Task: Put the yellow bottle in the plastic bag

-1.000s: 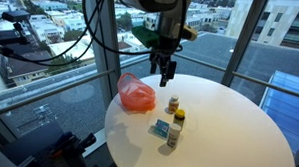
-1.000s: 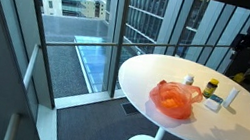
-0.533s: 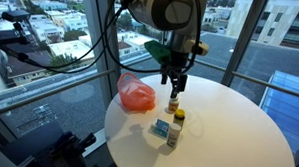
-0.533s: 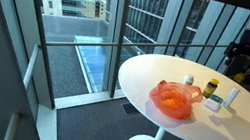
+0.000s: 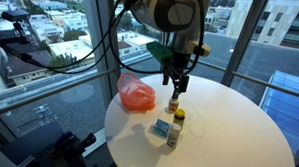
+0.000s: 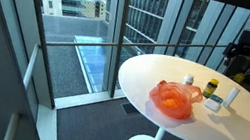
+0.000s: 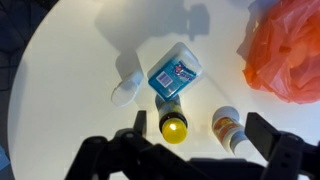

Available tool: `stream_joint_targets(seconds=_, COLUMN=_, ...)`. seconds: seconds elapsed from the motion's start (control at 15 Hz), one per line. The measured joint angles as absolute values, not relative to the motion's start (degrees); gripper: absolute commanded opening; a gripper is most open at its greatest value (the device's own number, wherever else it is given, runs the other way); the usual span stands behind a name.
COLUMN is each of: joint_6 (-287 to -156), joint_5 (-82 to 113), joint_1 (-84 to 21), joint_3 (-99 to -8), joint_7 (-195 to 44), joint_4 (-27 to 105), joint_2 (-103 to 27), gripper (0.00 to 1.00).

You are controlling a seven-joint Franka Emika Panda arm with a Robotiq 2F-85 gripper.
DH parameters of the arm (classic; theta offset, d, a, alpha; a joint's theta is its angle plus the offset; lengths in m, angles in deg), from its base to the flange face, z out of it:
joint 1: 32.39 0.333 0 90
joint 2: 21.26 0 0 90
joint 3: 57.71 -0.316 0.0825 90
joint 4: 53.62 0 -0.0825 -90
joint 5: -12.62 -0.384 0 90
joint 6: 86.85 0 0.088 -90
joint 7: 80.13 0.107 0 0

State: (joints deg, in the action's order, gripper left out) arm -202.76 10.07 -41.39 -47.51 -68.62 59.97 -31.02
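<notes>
Yellow bottle [image 7: 174, 125] stands ungrasped at lower centre of the wrist view, gripper [image 7: 195, 150] above with jaws wide and empty: approach step, descent and closure judged next.

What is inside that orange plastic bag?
Nothing can be seen inside: the orange bag is crumpled, its folds hiding the interior. The yellow-capped bottle stands outside it.

Small yellow-capped bottle [image 7: 173, 128], upright on the white round bench [image 7: 60, 60]; crumpled orange plastic bag [image 7: 285, 50] slumped apart from it (mouth not discernible).
</notes>
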Motion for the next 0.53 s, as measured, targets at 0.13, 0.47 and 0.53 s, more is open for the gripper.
stream_joint_targets(seconds=0.13, joint_6=-204.10, joint_5=10.05, joint_1=-41.41, joint_3=-47.48, joint_7=-68.65, joint_4=60.14, joint_2=-31.68, gripper=1.00)
stream_joint_targets(seconds=0.47, joint_6=-212.17, joint_5=9.70, joint_1=-41.70, joint_3=-47.43, joint_7=-69.99, joint_4=60.26, joint_2=-36.34, gripper=1.00)
stream_joint_targets(seconds=0.53, joint_6=-213.63, joint_5=9.51, joint_1=-41.76, joint_3=-47.43, joint_7=-70.50, joint_4=60.26, joint_2=-37.34, gripper=1.00)
